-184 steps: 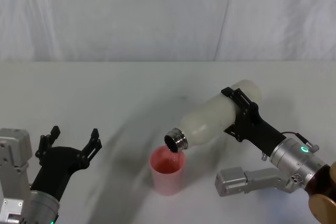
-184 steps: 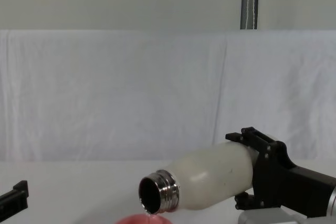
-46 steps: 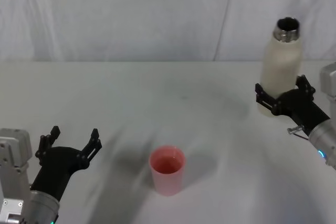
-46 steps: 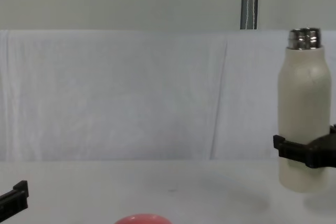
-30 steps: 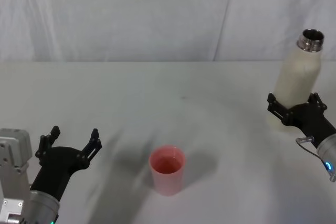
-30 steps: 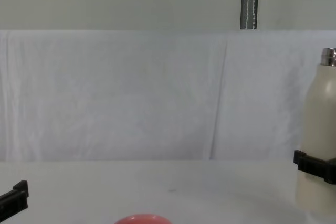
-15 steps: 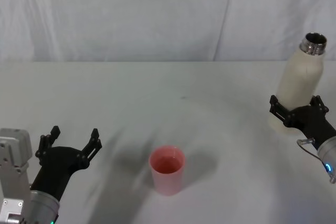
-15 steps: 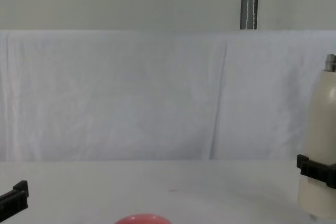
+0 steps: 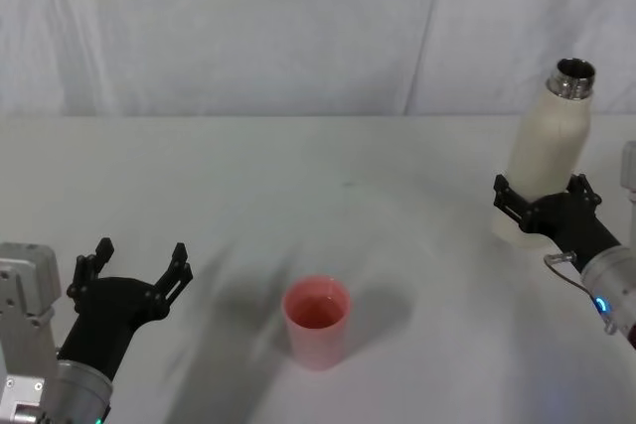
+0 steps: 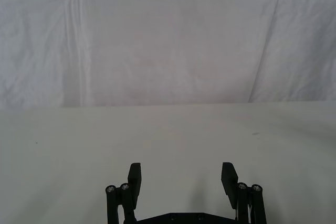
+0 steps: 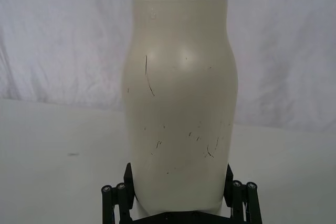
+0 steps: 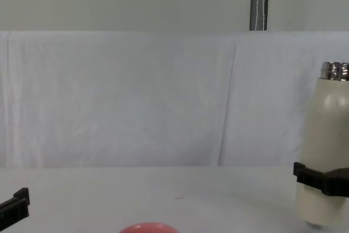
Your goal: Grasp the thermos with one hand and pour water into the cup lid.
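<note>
While the left gripper (image 9: 134, 267) sits low at the near left corner of the white cloth-covered table (image 9: 298, 176), its black plastic fingers (image 10: 135, 178) are spread wide with nothing between them, pointing out over bare tabletop toward the white draped backdrop (image 9: 248, 27). A soft shadow lies on the cloth just beside it.

Toward the middle of the table's near side stands the small round pink-red cup lid, upright and open at the top, with a little liquid visible inside. From the chest view just its curved top rim (image 12: 148, 227) peeks above the lower edge. It stands well apart from both grippers.

Over at the right edge, the tall cream-white matte thermos (image 9: 549, 164) stands nearly upright, its shiny threaded silver neck (image 9: 571, 76) uncapped and open at the top. The right gripper (image 9: 542, 208) is closed around the bottle's lower body, one black jaw on each side, and the wrist view shows the scuffed cream wall (image 11: 181, 119) pressed between them. From the chest view the bottle's base (image 12: 319, 219) seems just above the tabletop; I can't tell whether it touches.
</note>
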Controlling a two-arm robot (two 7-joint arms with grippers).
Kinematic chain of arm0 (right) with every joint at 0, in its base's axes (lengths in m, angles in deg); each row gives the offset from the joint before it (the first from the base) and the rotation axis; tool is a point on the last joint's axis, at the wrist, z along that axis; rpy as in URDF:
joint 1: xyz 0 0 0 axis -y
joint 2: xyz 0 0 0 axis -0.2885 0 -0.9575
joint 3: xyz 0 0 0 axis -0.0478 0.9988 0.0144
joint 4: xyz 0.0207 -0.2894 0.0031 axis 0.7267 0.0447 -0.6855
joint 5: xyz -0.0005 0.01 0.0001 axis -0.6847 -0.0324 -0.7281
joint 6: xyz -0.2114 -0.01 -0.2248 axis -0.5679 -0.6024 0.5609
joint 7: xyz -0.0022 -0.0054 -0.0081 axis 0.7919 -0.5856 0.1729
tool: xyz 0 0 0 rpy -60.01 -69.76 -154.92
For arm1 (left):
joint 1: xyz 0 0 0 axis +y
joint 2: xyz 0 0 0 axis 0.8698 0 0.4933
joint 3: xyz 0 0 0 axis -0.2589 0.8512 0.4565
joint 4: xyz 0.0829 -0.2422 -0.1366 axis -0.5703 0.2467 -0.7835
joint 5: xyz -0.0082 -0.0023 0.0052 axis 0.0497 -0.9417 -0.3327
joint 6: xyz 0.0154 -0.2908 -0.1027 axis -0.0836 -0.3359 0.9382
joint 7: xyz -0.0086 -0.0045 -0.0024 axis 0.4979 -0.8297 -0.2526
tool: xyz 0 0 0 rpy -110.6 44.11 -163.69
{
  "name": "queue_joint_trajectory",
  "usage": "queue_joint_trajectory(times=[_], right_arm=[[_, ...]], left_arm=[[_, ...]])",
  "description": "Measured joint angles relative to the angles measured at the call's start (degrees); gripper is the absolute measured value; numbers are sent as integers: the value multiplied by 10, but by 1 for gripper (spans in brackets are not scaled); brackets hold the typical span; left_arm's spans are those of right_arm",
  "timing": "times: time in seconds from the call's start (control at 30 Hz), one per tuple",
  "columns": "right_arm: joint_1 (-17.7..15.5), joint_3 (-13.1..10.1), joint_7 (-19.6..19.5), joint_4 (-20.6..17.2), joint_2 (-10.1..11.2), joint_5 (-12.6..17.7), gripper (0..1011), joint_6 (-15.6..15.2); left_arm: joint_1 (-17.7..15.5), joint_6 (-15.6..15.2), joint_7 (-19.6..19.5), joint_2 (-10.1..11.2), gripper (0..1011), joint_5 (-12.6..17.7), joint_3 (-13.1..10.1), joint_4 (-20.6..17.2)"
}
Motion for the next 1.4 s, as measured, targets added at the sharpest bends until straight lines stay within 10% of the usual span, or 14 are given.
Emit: queue_joint_trajectory(times=[1.4], right_arm=[[46,26,11,79,-18,-17,958,20]], left_arm=[[0,0,0,0,1001,0,0,0]])
